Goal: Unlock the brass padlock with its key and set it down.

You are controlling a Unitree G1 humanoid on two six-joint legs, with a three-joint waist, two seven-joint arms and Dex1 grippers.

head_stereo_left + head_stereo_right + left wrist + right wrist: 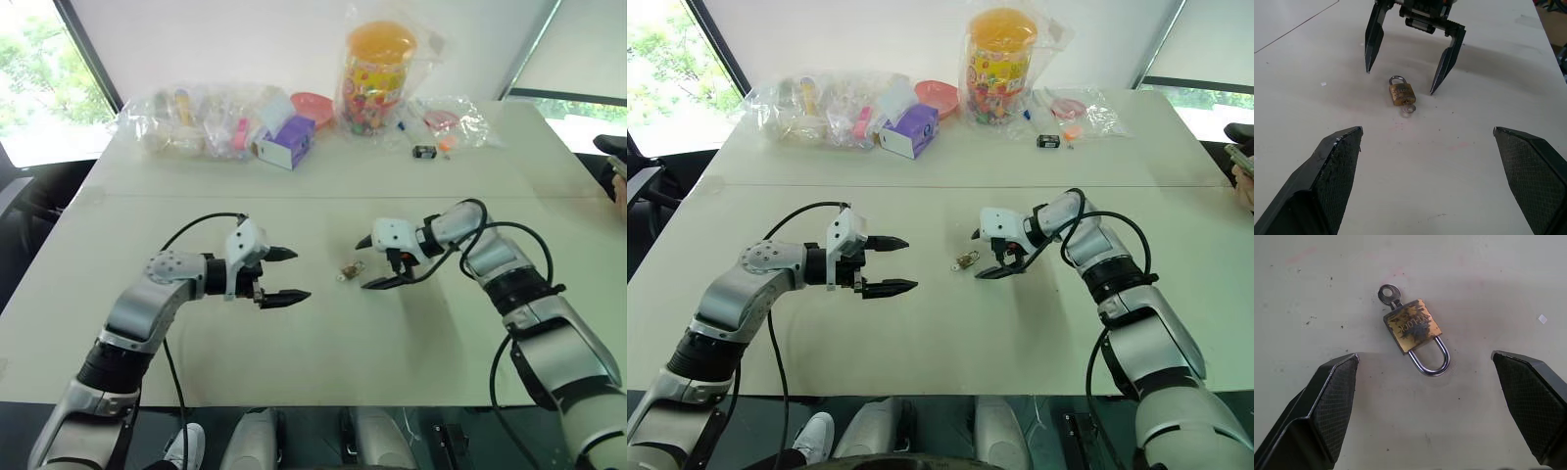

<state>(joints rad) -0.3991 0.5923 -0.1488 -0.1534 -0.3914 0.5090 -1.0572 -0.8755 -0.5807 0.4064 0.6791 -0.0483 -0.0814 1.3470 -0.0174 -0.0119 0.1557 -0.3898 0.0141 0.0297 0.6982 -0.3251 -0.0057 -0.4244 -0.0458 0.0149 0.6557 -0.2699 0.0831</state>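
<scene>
Hidden, cropped or unclear details

The key [1389, 294] shows only its round bow, its blade buried in the brass padlock [1413, 326]; whether the shackle is latched cannot be told; bagged clutter [201, 119] stays indistinct.

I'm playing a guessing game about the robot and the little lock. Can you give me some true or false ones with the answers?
1. The padlock lies flat on the table. True.
2. The right gripper is squeezing the padlock. False: its fingers are open, with the padlock lying free on the table between them.
3. The key sticks out of the padlock's body. True.
4. The left gripper holds the key. False: it is open and holds nothing, off to the padlock's side.
5. The purple box sits right beside the padlock. False: it is at the table's far edge, by the plastic bags.
</scene>
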